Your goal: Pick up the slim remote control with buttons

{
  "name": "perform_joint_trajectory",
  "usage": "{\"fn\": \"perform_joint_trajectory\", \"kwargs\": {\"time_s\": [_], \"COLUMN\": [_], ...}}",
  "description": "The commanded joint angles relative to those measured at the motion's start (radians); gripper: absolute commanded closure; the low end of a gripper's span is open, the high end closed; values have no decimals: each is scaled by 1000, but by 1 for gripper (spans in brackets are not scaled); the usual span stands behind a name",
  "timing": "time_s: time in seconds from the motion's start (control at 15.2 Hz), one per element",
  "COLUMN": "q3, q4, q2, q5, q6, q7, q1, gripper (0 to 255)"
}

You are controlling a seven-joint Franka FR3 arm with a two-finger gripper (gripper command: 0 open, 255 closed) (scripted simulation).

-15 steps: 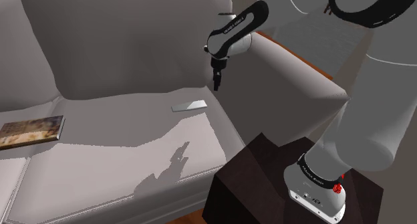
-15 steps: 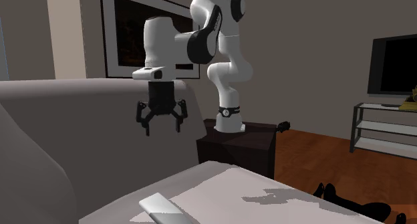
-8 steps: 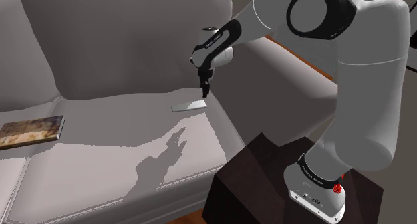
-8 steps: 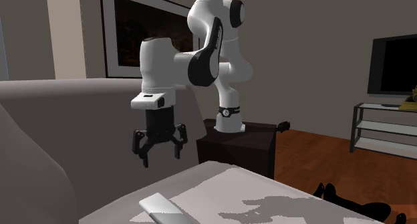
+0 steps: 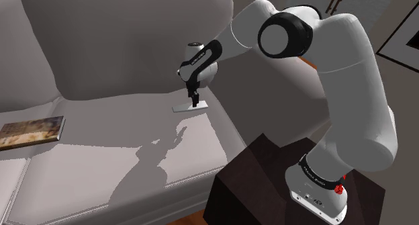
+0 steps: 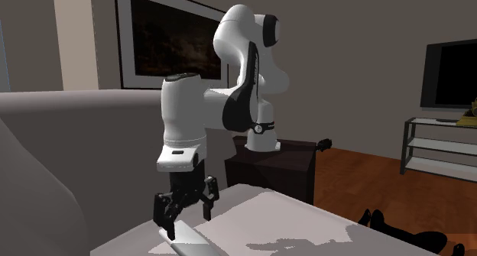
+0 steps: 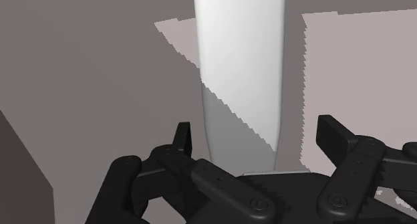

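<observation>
A slim, plain pale grey remote (image 5: 191, 107) lies flat on the light sofa seat (image 5: 121, 156); no buttons are drawn on it. My black gripper (image 5: 195, 100) points down just above it, open. In the second exterior view the gripper (image 6: 187, 218) hangs right over the far end of the remote (image 6: 189, 245). In the wrist view the remote (image 7: 240, 69) runs out lengthwise between the fingers, with a gap on each side, and the gripper (image 7: 257, 141) straddles its near end. Neither finger touches it.
A flat book (image 5: 30, 131) lies on the seat at the shoulder view's left. The sofa back (image 5: 121, 42) rises behind and the armrest (image 5: 295, 76) stands between the seat and my dark stand (image 5: 268, 176). A TV (image 6: 451, 63) and shelf (image 6: 436, 144) are far off.
The arm has swung toward the shoulder view's left and come down, bringing the gripper from above the armrest side to just over the remote. The fingers stayed apart; the remote has not moved.
</observation>
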Motion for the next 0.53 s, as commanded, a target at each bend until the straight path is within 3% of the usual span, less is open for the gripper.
{"fn": "perform_joint_trajectory", "kwargs": {"time_s": [0.0, 0.46], "q3": [5, 11], "q4": [24, 52], "q2": [31, 95], "q5": [0, 4], "q6": [8, 44], "q7": [-6, -9], "q1": [0, -5], "gripper": [0, 0]}}
